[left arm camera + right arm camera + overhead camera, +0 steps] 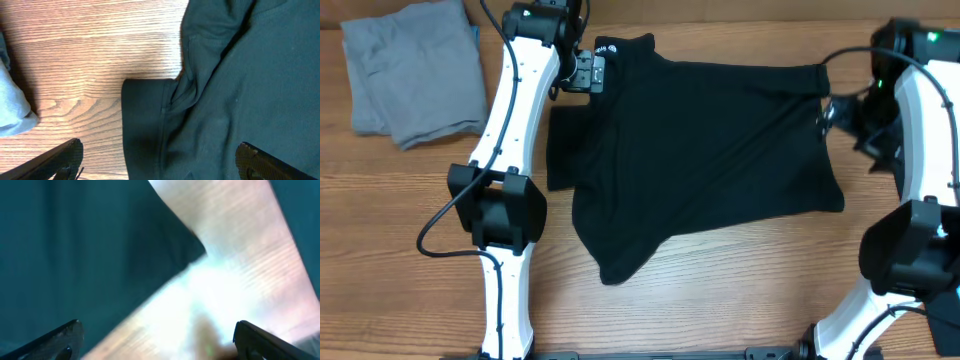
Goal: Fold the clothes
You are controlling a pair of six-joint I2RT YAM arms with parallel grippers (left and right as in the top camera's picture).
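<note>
Across the wooden worktop (400, 210), from overhead, the black T-shirt (710, 150) is lying spread out and rumpled. Its neck is pointing toward the far left, and a small white logo (602, 47) is showing at the collar. The left tool (582, 70) is hovering right at that collar, jaws spread wide and gripping nothing. The right tool (835, 110) is sitting at the shirt's right edge, jaws likewise spread. A grey garment (415, 70) is resting folded in the far left corner, apart from the shirt.

Over to the left wrist view: both fingers (60, 157) are standing far apart at the bottom of the frame. Between them a sleeve (145, 125) of the black T-shirt (250, 75) is lying flat on the wood, with nothing pinched. The grey garment (10, 110) is peeking in at the left edge.

Now the right wrist view, and it is coming through badly blurred. The fingers (60, 340) are spread wide and holding nothing. The black T-shirt (75, 245) is filling the left side, with one corner jutting onto bare worktop (240, 255).
</note>
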